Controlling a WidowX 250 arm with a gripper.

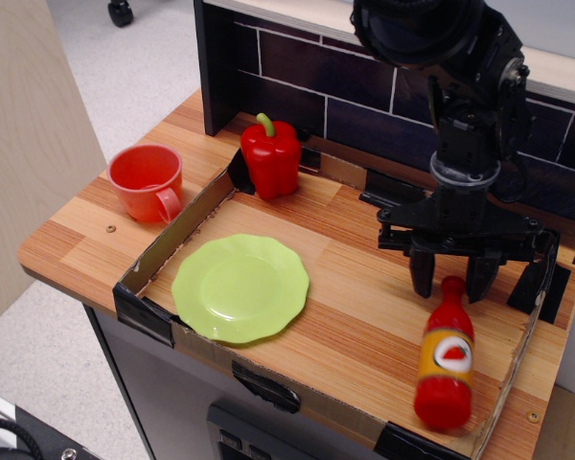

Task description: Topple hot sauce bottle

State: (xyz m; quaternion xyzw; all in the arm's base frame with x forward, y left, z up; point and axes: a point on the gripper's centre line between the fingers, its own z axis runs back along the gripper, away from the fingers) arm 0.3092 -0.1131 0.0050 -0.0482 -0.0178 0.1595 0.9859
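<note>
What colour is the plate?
Light green, seen clearly in the only view: the plate lies on the wooden counter.

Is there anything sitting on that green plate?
No, the green plate is bare; the hot sauce bottle is off to its right, and the red pepper stands behind it.

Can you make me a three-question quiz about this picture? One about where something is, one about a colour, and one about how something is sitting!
1. Where is the red bell pepper?
A. On the plate
B. At the back, near the dark tile wall
C. Inside the cup

2. What colour is the plate?
A. Green
B. Blue
C. White

3. How is the hot sauce bottle?
A. Hanging in the air
B. Upside down
C. Lying on its side, cap between the hand's fingers

Answers: 1 B, it stands before the tiles. 2 A, it is lime green. 3 C, its side is on the wood and it lies down.
</note>
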